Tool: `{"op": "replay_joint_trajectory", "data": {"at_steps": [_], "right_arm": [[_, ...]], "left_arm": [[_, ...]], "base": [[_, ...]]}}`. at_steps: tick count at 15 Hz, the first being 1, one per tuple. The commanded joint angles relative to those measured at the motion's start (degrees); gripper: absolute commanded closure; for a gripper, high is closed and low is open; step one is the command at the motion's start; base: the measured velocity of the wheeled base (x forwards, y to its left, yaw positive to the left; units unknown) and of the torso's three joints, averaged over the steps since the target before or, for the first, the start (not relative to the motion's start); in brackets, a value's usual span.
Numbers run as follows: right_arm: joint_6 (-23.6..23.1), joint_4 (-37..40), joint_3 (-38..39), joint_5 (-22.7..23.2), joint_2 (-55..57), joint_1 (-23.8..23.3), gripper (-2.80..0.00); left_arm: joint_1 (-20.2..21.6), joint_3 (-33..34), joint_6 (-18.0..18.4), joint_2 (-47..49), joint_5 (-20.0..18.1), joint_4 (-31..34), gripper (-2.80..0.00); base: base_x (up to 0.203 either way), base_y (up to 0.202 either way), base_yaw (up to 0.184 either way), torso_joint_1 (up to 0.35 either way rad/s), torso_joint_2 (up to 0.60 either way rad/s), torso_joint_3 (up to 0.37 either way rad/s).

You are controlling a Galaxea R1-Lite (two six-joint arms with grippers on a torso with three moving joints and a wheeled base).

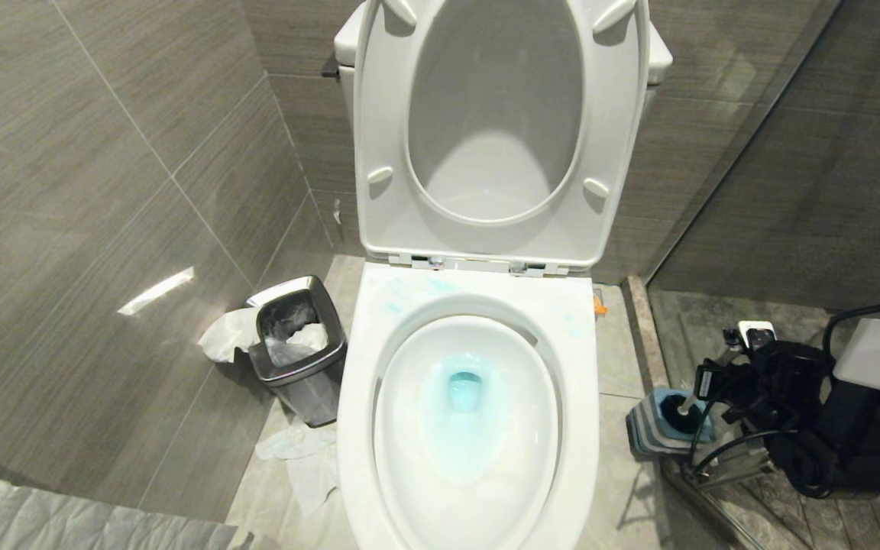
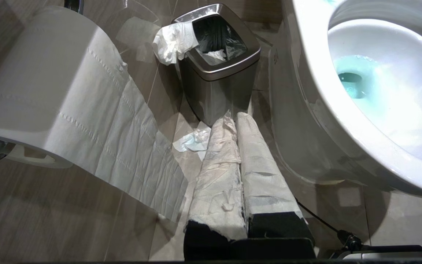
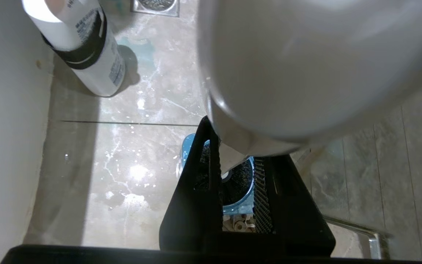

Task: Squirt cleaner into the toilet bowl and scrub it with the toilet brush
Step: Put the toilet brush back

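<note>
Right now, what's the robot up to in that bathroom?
The right hand is down at the brush holder beside the toilet, closed on the brush handle, bristles sitting in the holder. Blue cleaner already tints the water in the bowl, and scrubbing is done. The left hand, wrapped in tissue, is shut and idle near the waste bin.

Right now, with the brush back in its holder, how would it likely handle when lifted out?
The toilet brush has a long thin stem, so it probably weighs little but may flex. Its bristle head sits in the blue-topped holder, which looks small and might lift or tip with it. The floor looks wet, so drips seem likely.
</note>
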Motion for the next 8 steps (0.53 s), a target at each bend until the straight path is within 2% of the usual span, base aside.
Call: {"op": "replay_joint_trajectory", "data": {"at_steps": [1,8], "right_arm": [[-0.1,-3.8,0.8,2.5,-0.7,0.0,0.00],[-0.4,-5.3,1.8,3.5,-2.3,-0.1,0.00]], "left_arm": [[0.0,0.1,0.0,0.0,0.0,0.0,0.00],[0.0,0.1,0.0,0.0,0.0,0.0,0.00]], "base": [[0.000,0.000,0.000,0.000,0.00,0.000],[0.000,0.000,0.000,0.000,0.00,0.000]]}}
